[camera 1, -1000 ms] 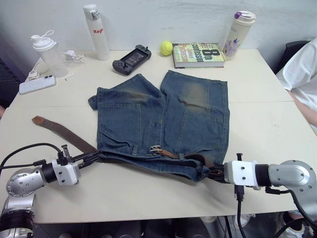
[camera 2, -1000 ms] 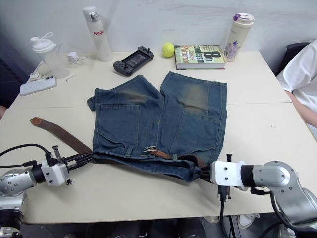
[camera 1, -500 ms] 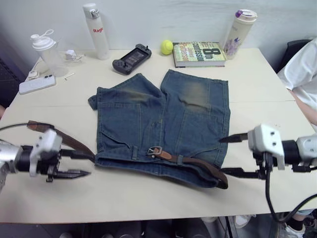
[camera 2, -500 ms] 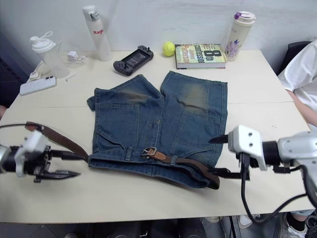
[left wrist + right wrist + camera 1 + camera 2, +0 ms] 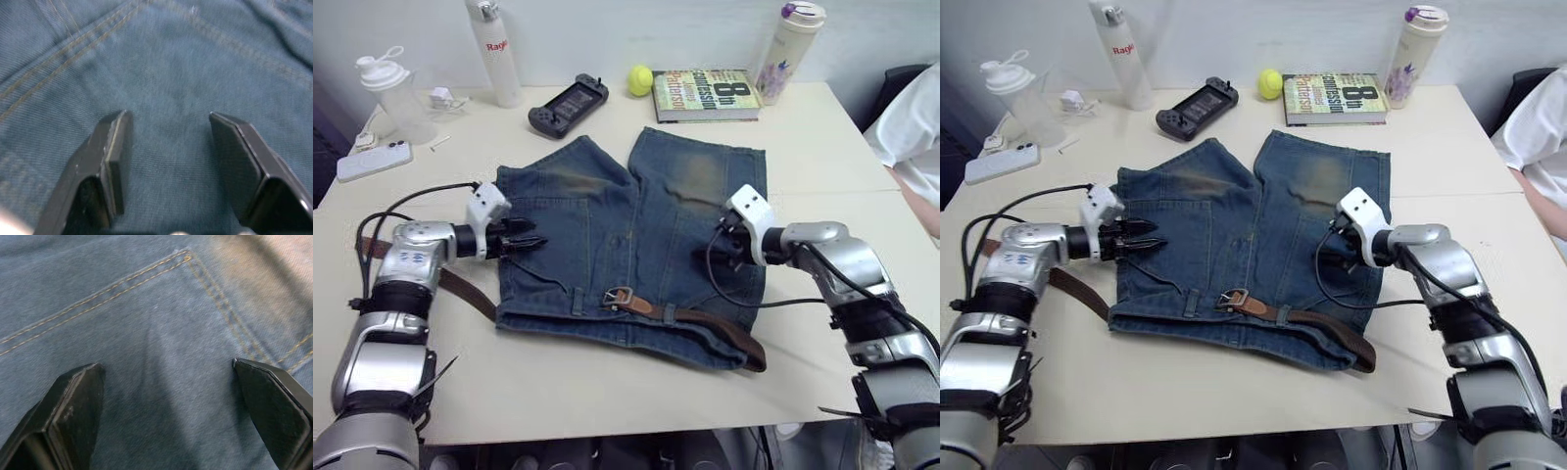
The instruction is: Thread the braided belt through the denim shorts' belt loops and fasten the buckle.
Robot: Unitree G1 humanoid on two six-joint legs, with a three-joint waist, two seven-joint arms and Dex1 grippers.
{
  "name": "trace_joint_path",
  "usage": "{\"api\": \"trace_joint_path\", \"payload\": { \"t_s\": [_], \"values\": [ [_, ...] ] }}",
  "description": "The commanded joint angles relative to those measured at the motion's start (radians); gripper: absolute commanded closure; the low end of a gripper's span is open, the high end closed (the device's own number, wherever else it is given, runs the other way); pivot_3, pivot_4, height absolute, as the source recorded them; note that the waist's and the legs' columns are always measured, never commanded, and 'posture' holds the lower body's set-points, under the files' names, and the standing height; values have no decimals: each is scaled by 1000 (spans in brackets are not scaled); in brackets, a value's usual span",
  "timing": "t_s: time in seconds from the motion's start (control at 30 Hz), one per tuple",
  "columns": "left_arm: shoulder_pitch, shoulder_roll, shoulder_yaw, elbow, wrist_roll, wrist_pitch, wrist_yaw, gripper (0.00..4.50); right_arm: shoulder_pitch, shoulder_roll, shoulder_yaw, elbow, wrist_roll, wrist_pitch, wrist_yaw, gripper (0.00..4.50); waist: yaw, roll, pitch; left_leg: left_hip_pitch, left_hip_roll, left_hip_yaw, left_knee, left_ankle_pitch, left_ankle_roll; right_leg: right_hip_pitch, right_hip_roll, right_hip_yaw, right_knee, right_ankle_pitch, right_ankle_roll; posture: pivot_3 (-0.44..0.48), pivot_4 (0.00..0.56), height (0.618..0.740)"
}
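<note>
Your left gripper [image 5: 530,241] and right gripper [image 5: 717,251] both hover spread open over the shorts [image 5: 636,235], empty. The belt [image 5: 705,326] lies nearer, running left-right along the waistband, its buckle [image 5: 620,297] pointing left.

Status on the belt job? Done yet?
Not done yet: the braided belt runs along the waistband of the denim shorts, but the buckle is not fastened. Nothing in hand: left gripper and right gripper hover open over the denim. Left: finish threading the belt and fasten the buckle.
</note>
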Motion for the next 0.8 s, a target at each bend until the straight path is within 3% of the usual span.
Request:
{"api": "trace_joint_path", "payload": {
  "t_s": [0.03, 0.13, 0.27, 0.4, 0.43, 0.57, 0.8],
  "values": [
    [-18, -15, -28, 111, 84, -72, -54, 1986, 5, -6, 60, 93, -69, -15, 46, 11, 2, 0, -1, 0, 0, 0, 0, 0, 0, 0, 0, 0, 0, 0, 0, 0, 150, 740],
    [-28, -25, -26, 140, 109, -94, -106, 2897, 9, 3, 78, 136, -99, -36, 60, 800, 4, -4, -4, 4, 0, 1, 0, 1, 1, 4, 0, 1, 2, 0, 0, 0, 150, 740],
    [-43, -47, -23, 175, 152, -127, -79, 4499, -15, 42, 82, 240, -159, -109, 5, 2549, 4, -8, -8, 18, 0, 0, -2, -1, 2, 18, -1, 2, -3, 0, 0, 0, 150, 740],
    [-81, -103, -6, 206, 176, -129, 19, 4500, -89, 124, 53, 421, -234, -270, -160, 4266, 7, -12, -14, 20, 0, -2, -1, -2, 1, 21, -4, 7, -3, 0, 0, 0, 150, 740],
    [-93, -121, -2, 217, 186, -133, 65, 4500, -111, 144, 46, 474, -255, -317, -214, 4447, 8, -13, -15, 20, 0, -3, 0, -2, 1, 22, -4, 7, -3, 0, 1, 0, 150, 740],
    [-130, -171, 16, 260, 210, -135, 184, 4500, -190, 193, 29, 661, -320, -484, -363, 4447, 15, -13, -15, 26, -2, -7, 0, -2, 1, 31, -9, 6, -6, 1, 1, 0, 150, 740],
    [-154, -168, 29, 311, 251, -193, 312, 4500, -232, 226, 4, 745, -330, -527, -348, 4447, 5, -11, -14, 26, -3, -7, -1, -2, 1, 31, -9, 5, -4, 1, 2, 0, 150, 740]
  ]
}}
